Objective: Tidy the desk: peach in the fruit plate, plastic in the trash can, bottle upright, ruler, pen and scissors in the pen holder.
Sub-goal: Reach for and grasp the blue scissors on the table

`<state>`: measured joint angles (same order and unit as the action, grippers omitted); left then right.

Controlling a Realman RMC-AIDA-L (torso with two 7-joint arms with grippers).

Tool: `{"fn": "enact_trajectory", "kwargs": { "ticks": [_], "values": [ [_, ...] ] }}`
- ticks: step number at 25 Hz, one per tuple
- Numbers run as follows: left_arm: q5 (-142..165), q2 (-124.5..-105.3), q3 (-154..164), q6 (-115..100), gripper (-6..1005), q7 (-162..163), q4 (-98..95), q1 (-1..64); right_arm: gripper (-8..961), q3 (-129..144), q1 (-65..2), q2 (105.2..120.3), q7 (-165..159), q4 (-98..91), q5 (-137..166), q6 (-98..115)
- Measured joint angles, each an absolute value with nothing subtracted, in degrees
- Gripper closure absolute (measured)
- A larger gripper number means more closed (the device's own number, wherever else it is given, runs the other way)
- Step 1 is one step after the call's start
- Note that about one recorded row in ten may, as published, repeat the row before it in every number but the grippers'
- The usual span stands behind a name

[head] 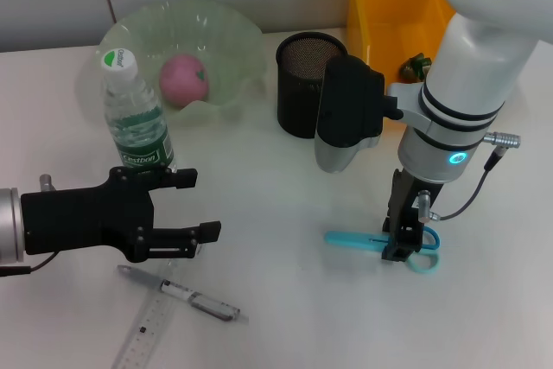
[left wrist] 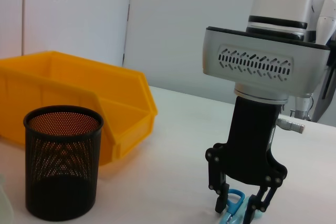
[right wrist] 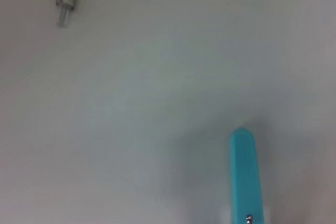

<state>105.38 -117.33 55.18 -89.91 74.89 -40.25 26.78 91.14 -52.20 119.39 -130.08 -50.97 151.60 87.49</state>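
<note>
Right tool [head: 400, 252] astride flat light-blue scissors [head: 363, 240] on white desk [head: 285, 205]

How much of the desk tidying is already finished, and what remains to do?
Done: the peach lies in the fruit plate, the bottle stands upright, and something small lies in the trash can, possibly the plastic. In hand: the right gripper is down over the scissors, fingers astride them near the handles. Left: scissors, pen and ruler are on the desk; the pen holder looks empty. The left gripper hovers open.
</note>
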Motion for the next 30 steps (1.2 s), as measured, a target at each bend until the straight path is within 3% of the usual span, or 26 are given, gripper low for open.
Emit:
{"fn": "enact_trajectory", "kwargs": {
  "ticks": [14, 23, 30],
  "values": [
    [105.4, -117.32, 55.1, -89.9, 138, 74.9, -40.3, 26.9, 582, 91.4, -52.2, 119.44, -129.9, -51.0, 151.6, 87.5],
    [105.4, -117.24, 55.1, -89.9, 138, 74.9, -40.3, 26.9, 714, 91.4, -52.2, 119.44, -129.8, -51.0, 151.6, 87.6],
    [105.4, -117.19, 55.1, -89.9, 138, 74.9, -40.2, 27.0, 705, 91.4, -52.2, 119.44, -129.8, -51.0, 151.5, 87.8]
  ]
}}
